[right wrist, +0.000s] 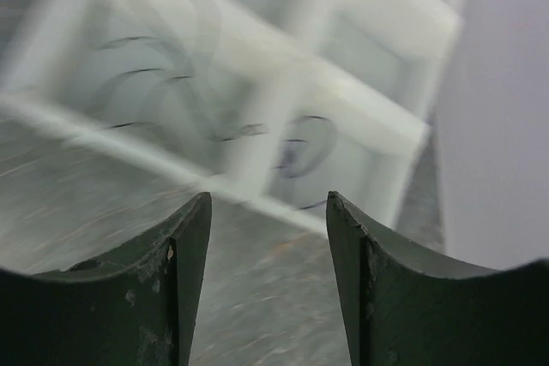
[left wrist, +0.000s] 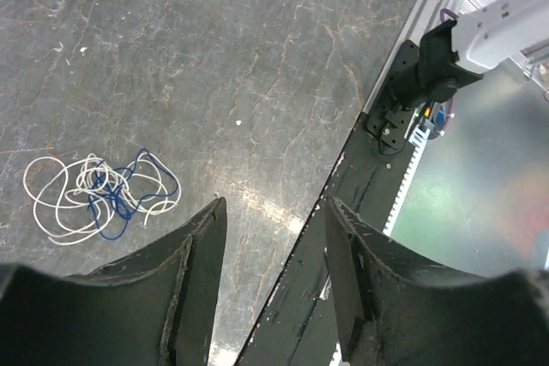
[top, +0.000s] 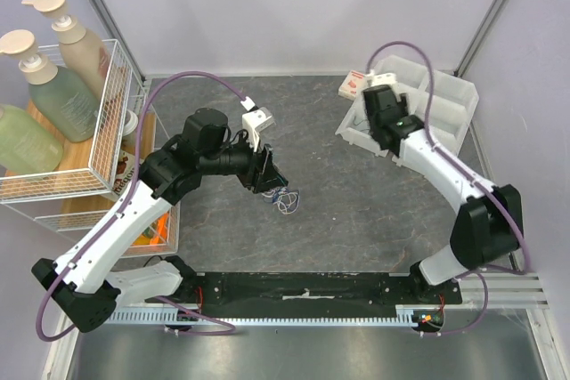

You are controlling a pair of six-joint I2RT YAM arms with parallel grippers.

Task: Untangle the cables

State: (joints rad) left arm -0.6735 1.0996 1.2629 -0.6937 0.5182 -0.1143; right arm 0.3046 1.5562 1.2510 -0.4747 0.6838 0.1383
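The cables (left wrist: 99, 195) lie in one small loose knot on the bare grey table (top: 374, 211), white loops with a dark blue strand threaded through the middle, roughly mid-table, toward my left arm's side. In my left wrist view the knot sits off to the left of my fingers, near them but not between them, and nothing touches it. It spreads wider than it is deep, and that long axis runs about parallel to the line my jaws open along. I judge that I need to shift sideways over it before closing, and aim for an outer white loop, not the blue core.

My left pincer (left wrist: 274, 203) is spread wide and holds nothing. From above it hangs just beside the knot (top: 285, 202), so this arm is much the nearer one.

My right pincer (right wrist: 268, 196) is also wide and empty, well apart from the knot, at the far right over a white compartment tray (top: 450, 117). That wrist view is blurred, but thin dark strands (right wrist: 300, 147) curl inside the compartments; whether they are tangled I cannot tell.

Nothing stands between my left fingers and the knot. A wire basket (top: 111, 144) with pump bottles (top: 53, 77) stands at the far left, clear of the path.
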